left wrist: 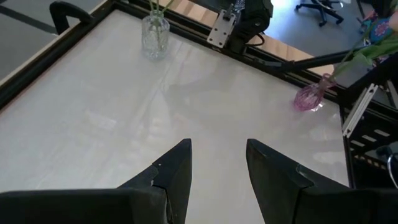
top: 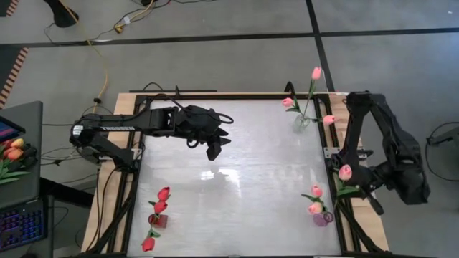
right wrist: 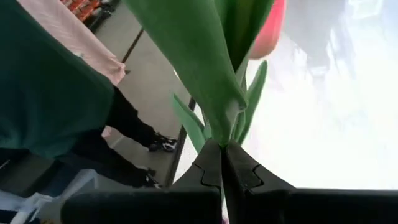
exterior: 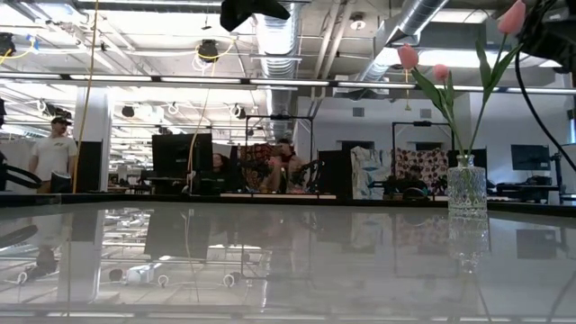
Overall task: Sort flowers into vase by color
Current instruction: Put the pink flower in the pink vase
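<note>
Carrying a pink tulip [top: 345, 171], stem pinched in the closed right gripper [right wrist: 222, 163] at the table's [top: 229, 154] right edge, next probably lowering it stem-first into the pink vase [top: 321, 218] just beside; farther off, left gripper [top: 215, 147] hovering open, empty, mid-table.

Open workshop hall beyond the table: exposed silver ducts [exterior: 409, 22] and strip lights overhead, dark monitors [exterior: 175, 155] along benches, people seated and standing [exterior: 55, 153] behind. Grey floor [top: 215, 57], yellow cable [top: 106, 50] trailing.
</note>
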Motion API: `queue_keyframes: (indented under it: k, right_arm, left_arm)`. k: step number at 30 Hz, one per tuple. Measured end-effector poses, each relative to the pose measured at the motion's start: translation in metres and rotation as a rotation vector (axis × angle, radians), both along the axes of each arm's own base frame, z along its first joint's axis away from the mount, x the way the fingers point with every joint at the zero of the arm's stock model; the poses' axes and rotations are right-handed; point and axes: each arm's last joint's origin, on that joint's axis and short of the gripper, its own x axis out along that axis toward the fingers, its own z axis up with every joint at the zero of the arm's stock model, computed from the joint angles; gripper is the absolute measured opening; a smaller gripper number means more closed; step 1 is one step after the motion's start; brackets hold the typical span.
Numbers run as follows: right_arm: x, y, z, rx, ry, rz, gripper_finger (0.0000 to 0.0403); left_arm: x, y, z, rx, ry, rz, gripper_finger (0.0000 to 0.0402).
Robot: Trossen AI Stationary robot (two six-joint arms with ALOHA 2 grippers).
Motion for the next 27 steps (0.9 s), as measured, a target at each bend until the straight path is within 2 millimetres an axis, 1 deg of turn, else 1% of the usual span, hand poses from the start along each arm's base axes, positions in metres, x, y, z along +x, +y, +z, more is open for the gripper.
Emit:
queue_keyframes:
  k: [15, 27]
  right_arm:
    - [-0.001, 0.025, -0.014, -0.087, -0.002, -0.047, 0.0021]
    - [-0.002, 0.052, -0.032, -0.193, 0.0, -0.061, 0.0021]
  left_arm:
    - [0.0, 0.0, 0.0, -0.023, -0.002, 0.014, 0.0139]
    - [0.0, 0.0, 0.0, -0.034, -0.003, 0.018, 0.014]
